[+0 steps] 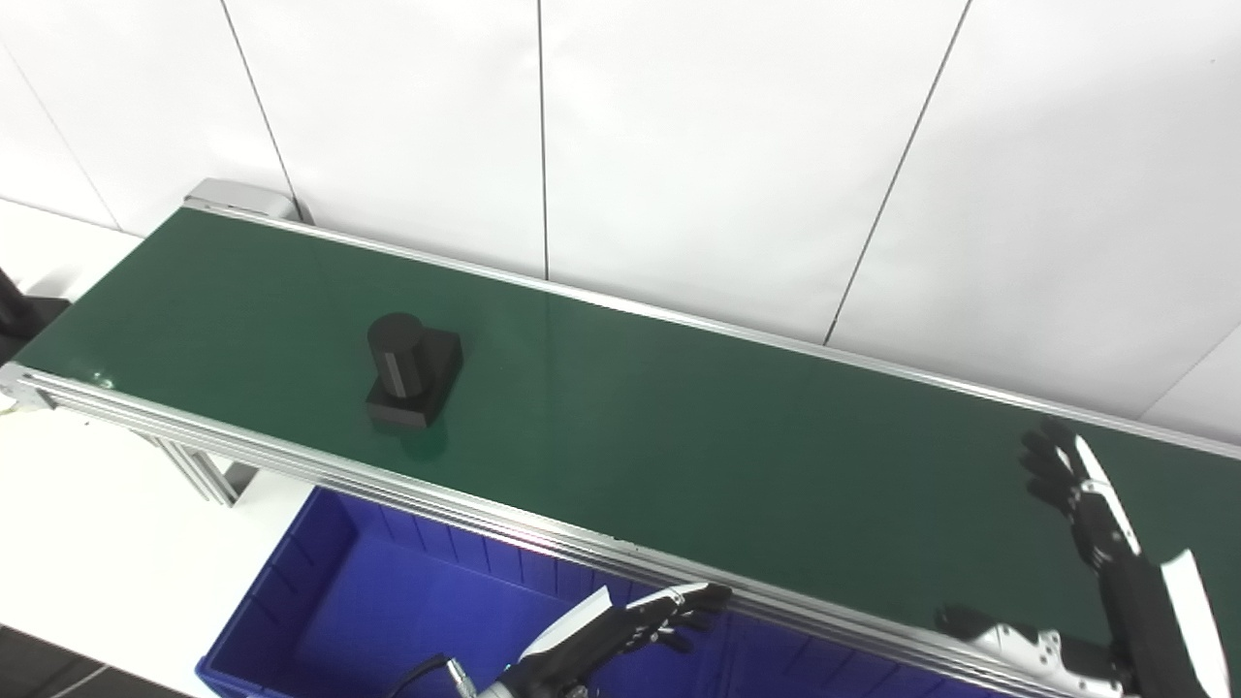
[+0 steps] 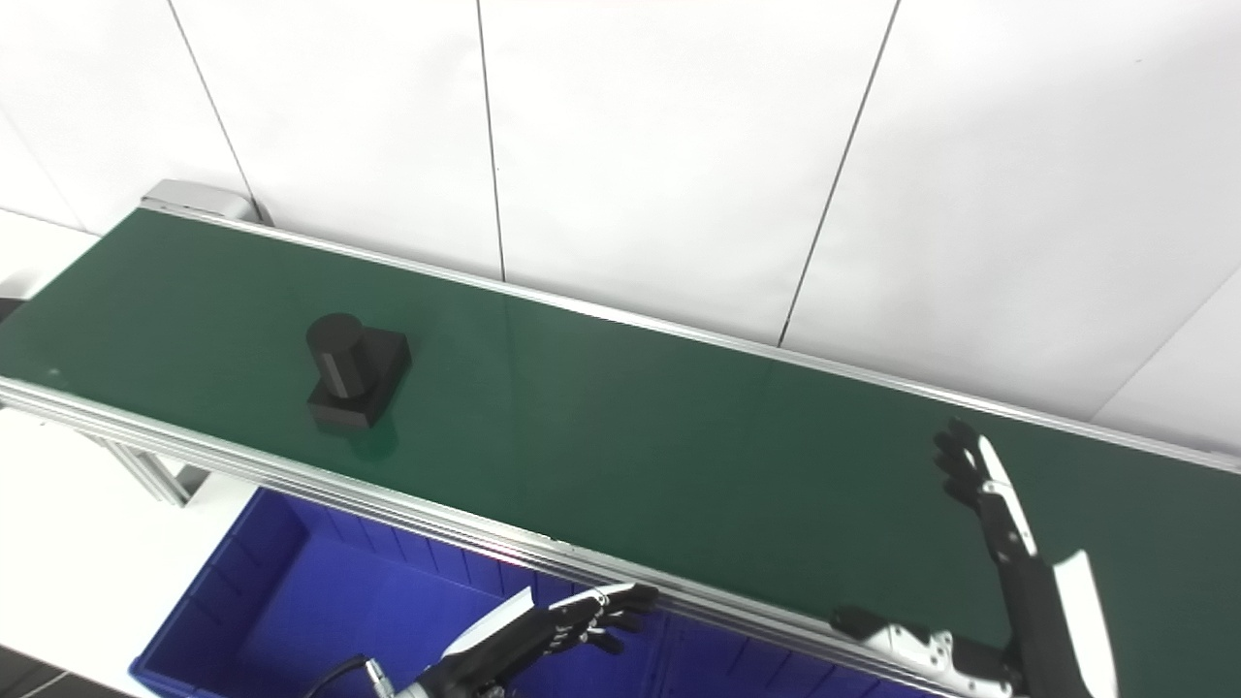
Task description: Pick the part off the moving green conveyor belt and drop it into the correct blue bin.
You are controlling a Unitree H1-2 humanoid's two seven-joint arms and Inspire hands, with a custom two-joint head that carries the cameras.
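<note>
Left hand (image 1: 620, 630) open; part (image 1: 412, 370) unlabelled.

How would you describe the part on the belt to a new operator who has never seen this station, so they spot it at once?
Find the long green conveyor belt running along the white wall. On its left stretch, above the blue bin, sits the black part: a short upright cylinder on a flat rectangular base. It is the only object on the belt, well away from the right hand raised over the far end.
</note>
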